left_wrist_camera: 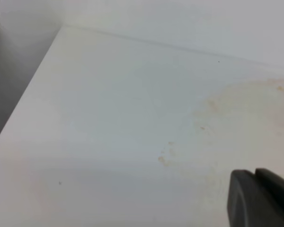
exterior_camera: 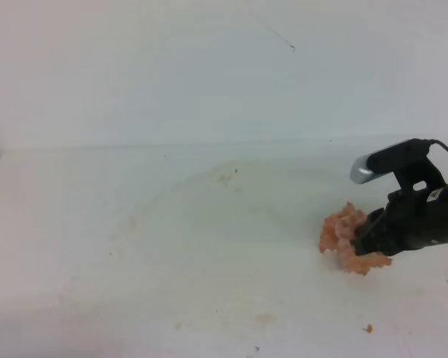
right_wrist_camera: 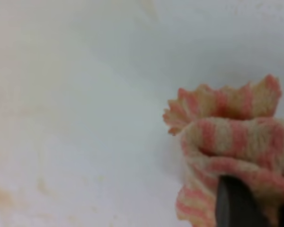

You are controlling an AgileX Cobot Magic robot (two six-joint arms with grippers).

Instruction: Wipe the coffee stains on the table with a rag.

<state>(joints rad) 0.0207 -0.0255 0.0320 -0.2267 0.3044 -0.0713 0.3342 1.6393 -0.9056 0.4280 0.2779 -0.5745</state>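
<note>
Claw status first: the right claw sits low at the right side of the counter, its dark fingers buried in the rag. The right wrist view shows 1 finger pressed into the folds of the striped cloth, but the gap between the fingers is hidden, so whether they clamp the rag or have slackened cannot be told. The rag is bunched and wrinkled, resting on the counter directly ahead of the claw, a posture that suits pushing it along the surface rather than carrying it.

The left claw shows only as a dark tip at the lower right corner of its own wrist view; its state cannot be told. It hangs above the counter's left part, apart from the work.

Coffee stains remain as faint tan smears and specks: a pale ring across the counter's middle, small marks near the front edge, and a lighter brown haze in the left wrist view. All lie to the left of the rag, near but not under it. 1 tiny orange crumb lies in front of the claw.

Judgement: most staining looks thinned out, with residue left.
</note>
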